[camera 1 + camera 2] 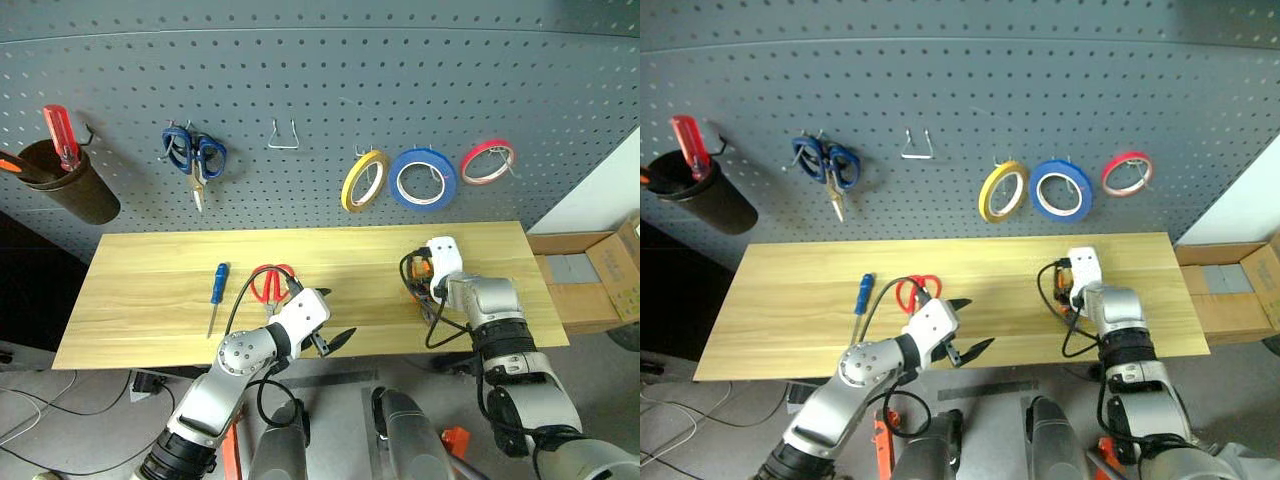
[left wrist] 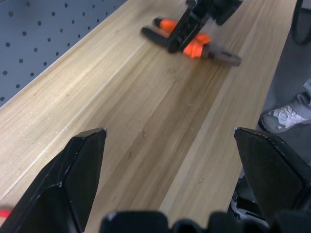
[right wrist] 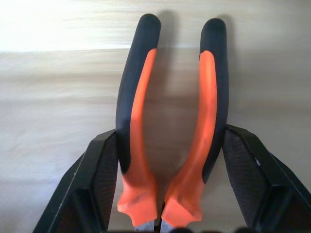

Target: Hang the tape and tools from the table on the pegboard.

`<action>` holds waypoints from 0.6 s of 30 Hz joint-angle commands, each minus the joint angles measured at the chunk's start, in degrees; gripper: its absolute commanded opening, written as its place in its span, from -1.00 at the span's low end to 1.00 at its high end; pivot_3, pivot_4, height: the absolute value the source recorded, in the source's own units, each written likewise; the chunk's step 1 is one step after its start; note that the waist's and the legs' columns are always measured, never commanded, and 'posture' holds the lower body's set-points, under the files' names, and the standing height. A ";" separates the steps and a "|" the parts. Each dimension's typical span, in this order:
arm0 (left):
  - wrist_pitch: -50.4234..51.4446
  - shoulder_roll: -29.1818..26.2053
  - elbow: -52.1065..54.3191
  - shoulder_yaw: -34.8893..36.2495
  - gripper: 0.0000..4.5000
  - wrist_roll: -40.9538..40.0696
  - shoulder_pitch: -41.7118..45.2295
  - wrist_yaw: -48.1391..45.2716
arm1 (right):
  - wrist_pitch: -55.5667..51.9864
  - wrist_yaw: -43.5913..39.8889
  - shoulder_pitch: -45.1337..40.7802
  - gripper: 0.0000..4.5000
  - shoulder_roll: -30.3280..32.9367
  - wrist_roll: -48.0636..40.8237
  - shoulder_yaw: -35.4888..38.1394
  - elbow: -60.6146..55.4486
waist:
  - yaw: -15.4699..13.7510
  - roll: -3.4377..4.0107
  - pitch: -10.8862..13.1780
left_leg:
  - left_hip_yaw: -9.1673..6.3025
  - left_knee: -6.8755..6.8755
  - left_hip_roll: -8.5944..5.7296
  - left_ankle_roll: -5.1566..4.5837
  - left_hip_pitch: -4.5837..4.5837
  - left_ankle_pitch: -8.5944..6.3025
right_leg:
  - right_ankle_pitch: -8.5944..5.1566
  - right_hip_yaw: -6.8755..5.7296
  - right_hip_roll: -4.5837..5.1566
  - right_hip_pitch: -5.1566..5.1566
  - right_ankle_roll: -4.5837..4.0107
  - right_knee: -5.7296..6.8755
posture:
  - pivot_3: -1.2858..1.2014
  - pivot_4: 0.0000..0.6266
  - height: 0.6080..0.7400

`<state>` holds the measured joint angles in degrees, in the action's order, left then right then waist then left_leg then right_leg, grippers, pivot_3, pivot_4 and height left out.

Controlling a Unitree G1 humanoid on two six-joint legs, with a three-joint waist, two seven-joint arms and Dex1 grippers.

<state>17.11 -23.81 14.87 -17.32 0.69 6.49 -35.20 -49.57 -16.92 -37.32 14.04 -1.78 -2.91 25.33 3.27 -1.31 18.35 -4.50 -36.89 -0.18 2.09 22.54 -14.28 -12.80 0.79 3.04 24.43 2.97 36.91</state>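
The orange-and-black pliers [image 3: 136, 121] lie on the right part of the wooden table [image 1: 150, 300]. My right gripper [image 3: 170, 132] is shut on their handles, one finger pressed against each side. Red-handled scissors [image 1: 270, 283] rest left of the table's middle. My left gripper [image 1: 972, 324] hovers open just right of them, near the front edge, with nothing between its fingers [image 2: 82, 160]. In the left wrist view the pliers [image 2: 194, 46] lie farther along the table, under the right gripper. The yellow tape [image 1: 364, 180] hangs on the grey pegboard [image 1: 300, 70].
On the pegboard hang a blue tape ring [image 1: 423, 178], a red tape ring [image 1: 488, 161], blue scissors [image 1: 195, 155] and a bare wire hook [image 1: 283, 135]. A dark cup [image 1: 70, 185] holds screwdrivers. A blue screwdriver [image 1: 217, 285] lies on the table. A cardboard box [image 1: 590, 275] stands at the right.
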 commanded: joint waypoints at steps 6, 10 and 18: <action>0.64 0.91 4.78 1.83 1.00 -2.24 -1.47 0.25 | 15.72 -15.25 7.00 0.20 8.53 1.83 -9.54 -14.23 | -0.47 0.02 0.00 | 0.02 -0.02 -0.05 0.03 0.47 0.00 | 0.00 0.04 0.05 0.56 0.06 0.07 | 0.06 -0.06 1.00; 6.23 3.55 17.06 5.83 1.00 -8.10 -9.98 3.35 | 21.79 -17.58 11.54 0.20 10.59 -0.30 -6.77 -26.85 | -0.46 0.04 -0.07 | 0.07 -0.04 -0.04 0.06 0.75 0.00 | 0.18 0.09 0.10 0.88 -0.16 0.09 | 0.06 -0.21 1.00; 12.79 7.30 28.60 13.94 1.00 -15.16 -19.33 10.26 | 17.34 -12.64 8.96 0.20 -2.05 -12.35 -1.22 -42.70 | -1.62 -0.01 -1.69 | -0.05 -0.05 0.00 0.37 0.83 0.09 | 0.11 -0.05 0.05 0.91 -0.05 0.05 | 0.10 -0.51 1.00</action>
<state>29.27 -17.68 39.22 -5.15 -12.79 -12.85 -27.25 -31.04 -32.18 -26.11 14.13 -11.06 -6.09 -12.80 1.65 -1.32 16.66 -4.56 -36.97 -0.20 2.49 23.37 -14.17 -12.68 0.74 3.09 25.32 2.93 36.98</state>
